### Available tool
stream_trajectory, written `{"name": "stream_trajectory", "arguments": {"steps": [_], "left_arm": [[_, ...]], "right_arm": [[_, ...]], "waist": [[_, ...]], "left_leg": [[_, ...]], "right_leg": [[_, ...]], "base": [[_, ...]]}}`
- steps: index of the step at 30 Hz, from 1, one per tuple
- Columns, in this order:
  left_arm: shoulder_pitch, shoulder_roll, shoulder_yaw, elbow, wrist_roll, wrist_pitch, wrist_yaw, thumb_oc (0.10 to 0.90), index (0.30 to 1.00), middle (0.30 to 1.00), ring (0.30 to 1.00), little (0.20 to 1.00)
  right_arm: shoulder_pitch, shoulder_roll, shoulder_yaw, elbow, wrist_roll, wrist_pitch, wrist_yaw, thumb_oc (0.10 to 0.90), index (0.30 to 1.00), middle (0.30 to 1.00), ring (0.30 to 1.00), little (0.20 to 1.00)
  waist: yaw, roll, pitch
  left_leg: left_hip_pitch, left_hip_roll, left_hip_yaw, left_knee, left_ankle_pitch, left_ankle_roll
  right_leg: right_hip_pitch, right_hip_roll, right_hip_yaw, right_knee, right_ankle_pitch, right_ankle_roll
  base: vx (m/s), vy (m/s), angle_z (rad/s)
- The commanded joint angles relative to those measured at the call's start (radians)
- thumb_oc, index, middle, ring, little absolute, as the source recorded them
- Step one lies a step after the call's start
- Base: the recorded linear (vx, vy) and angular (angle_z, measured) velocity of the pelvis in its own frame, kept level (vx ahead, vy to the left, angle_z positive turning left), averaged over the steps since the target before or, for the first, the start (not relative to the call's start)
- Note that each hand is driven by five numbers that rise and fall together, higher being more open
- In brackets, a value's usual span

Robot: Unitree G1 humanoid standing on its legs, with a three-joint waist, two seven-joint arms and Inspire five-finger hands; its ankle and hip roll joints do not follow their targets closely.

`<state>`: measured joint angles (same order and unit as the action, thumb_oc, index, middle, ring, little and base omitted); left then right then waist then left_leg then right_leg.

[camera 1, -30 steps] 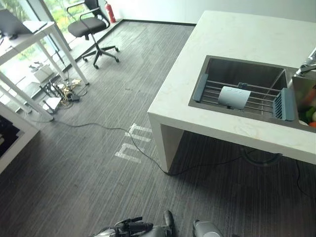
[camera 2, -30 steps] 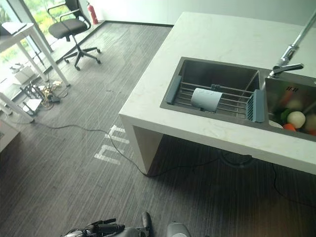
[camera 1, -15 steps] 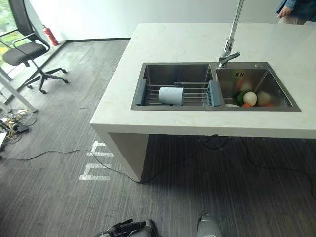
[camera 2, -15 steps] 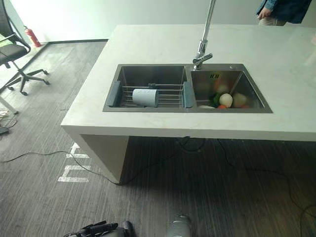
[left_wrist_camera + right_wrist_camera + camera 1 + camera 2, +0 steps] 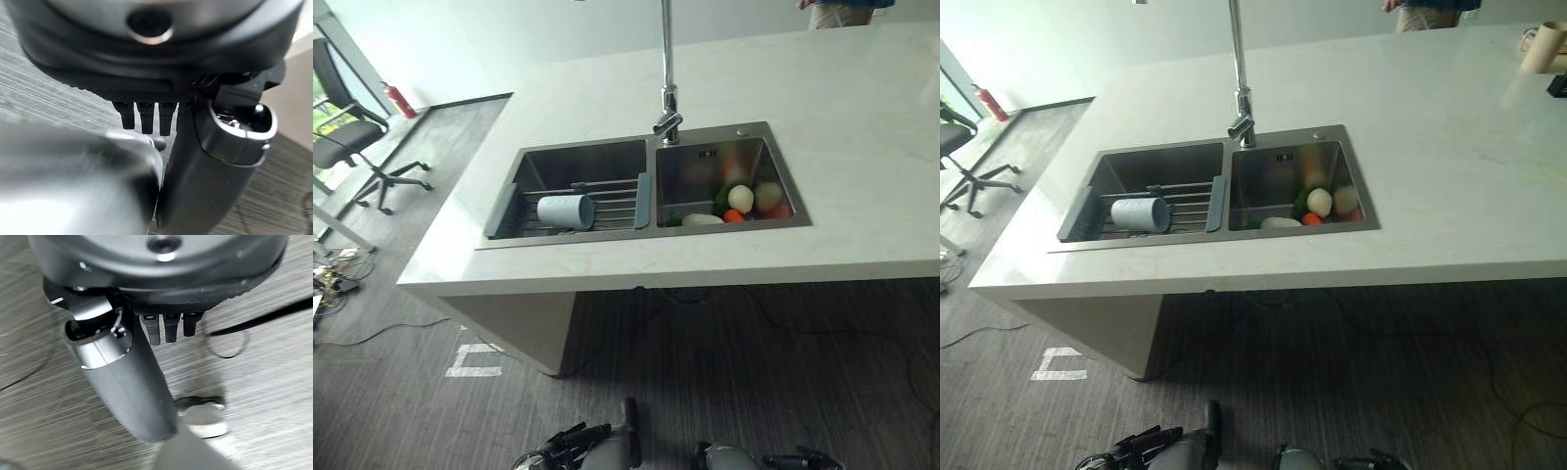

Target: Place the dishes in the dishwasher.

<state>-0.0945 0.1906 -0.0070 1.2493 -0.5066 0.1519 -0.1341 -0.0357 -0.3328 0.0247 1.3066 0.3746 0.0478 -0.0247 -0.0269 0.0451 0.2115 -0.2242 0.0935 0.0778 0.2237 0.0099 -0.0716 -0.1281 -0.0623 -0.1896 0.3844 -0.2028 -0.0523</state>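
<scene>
A pale blue cup (image 5: 565, 211) lies on its side on a wire rack (image 5: 612, 200) set across the left basin of a steel double sink (image 5: 700, 164). In the right basin lie round vegetables (image 5: 740, 199) and a white dish-like piece (image 5: 703, 219). My left hand (image 5: 570, 444) and right hand (image 5: 798, 459) hang low near the floor, far below the counter, both holding nothing. The left hand (image 5: 210, 161) and the right hand (image 5: 127, 377) each have straight fingers over the striped grey carpet.
The sink sits in a white counter (image 5: 852, 137) with a tall faucet (image 5: 667, 98) between the basins. An office chair (image 5: 342, 147) and a red fire extinguisher (image 5: 394, 101) stand at the far left. A person (image 5: 842, 12) stands behind the counter. A paper roll (image 5: 1540, 47) stands at the counter's far right.
The camera has swung right, so the sink now sits in the middle of the view. The cup and rack have not moved. Both hands stay low.
</scene>
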Motion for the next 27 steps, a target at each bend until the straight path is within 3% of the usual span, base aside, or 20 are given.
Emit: {"name": "stream_trajectory", "arguments": {"steps": [1, 5, 11, 20, 23, 27], "left_arm": [[0.059, 0.035, -0.021, 0.01, -0.018, -0.012, 0.009, 0.8, 0.9, 0.9, 0.9, 0.9], [0.069, 0.053, -0.013, 0.016, -0.024, -0.025, -0.001, 0.8, 0.9, 0.9, 0.9, 0.9], [0.072, 0.074, -0.006, 0.011, -0.055, -0.065, 0.003, 0.8, 0.9, 0.9, 0.9, 0.9], [0.084, 0.079, 0.022, -0.013, -0.077, -0.15, 0.032, 0.8, 0.9, 0.9, 0.9, 0.9], [0.089, 0.084, 0.039, -0.025, -0.077, -0.217, 0.056, 0.8, 0.9, 0.9, 0.9, 0.9], [0.106, 0.111, 0.109, -0.102, -0.186, -0.28, 0.143, 0.8, 0.9, 0.9, 0.9, 0.9]], "right_arm": [[0.022, -0.008, -0.021, -0.008, -0.068, -0.052, -0.031, 0.8, 0.9, 0.9, 0.9, 0.9], [0.029, -0.008, 0.005, -0.005, -0.24, -0.087, -0.105, 0.8, 0.9, 0.9, 0.9, 0.9], [0.012, -0.021, 0.033, -0.047, -0.2, -0.136, -0.076, 0.8, 0.9, 0.9, 0.9, 0.9], [0.007, -0.01, 0.053, -0.116, -0.219, -0.22, -0.067, 0.8, 0.9, 0.9, 0.9, 0.9], [0.01, -0.008, 0.06, -0.135, -0.233, -0.248, -0.081, 0.8, 0.9, 0.9, 0.9, 0.9], [0.032, -0.024, 0.056, -0.223, -0.201, -0.276, -0.046, 0.8, 0.9, 0.9, 0.9, 0.9]], "waist": [[0.009, -0.005, -0.029], [0.011, -0.015, -0.046], [0.023, -0.036, -0.05], [0.032, -0.041, -0.053], [0.034, -0.04, -0.052], [0.037, -0.034, -0.049]], "left_leg": [[0.04, -0.009, 0.016, 0.076, -0.199, 0.008], [0.052, -0.02, 0.015, 0.076, -0.224, 0.019], [0.064, -0.035, 0.024, 0.076, -0.249, 0.041], [0.073, -0.049, 0.037, 0.076, -0.268, 0.058], [0.08, -0.054, 0.042, 0.076, -0.273, 0.062], [0.089, -0.062, 0.044, 0.076, -0.279, 0.068]], "right_leg": [[0.027, -0.11, 0.009, -0.084, -0.004, 0.179], [0.024, -0.118, 0.009, -0.084, 0.0, 0.19], [0.02, -0.135, 0.012, -0.084, 0.01, 0.205], [0.016, -0.159, 0.007, -0.084, 0.019, 0.219], [0.018, -0.169, 0.001, -0.084, 0.023, 0.225], [0.025, -0.184, -0.008, -0.084, 0.027, 0.231]], "base": [[0.15, 0.165, -0.07], [0.07, 0.079, 0.04], [0.05, 0.061, 0.04], [0.03, 0.052, -0.01], [0.04, 0.069, 0.0], [0.04, 0.069, 0.03]]}}
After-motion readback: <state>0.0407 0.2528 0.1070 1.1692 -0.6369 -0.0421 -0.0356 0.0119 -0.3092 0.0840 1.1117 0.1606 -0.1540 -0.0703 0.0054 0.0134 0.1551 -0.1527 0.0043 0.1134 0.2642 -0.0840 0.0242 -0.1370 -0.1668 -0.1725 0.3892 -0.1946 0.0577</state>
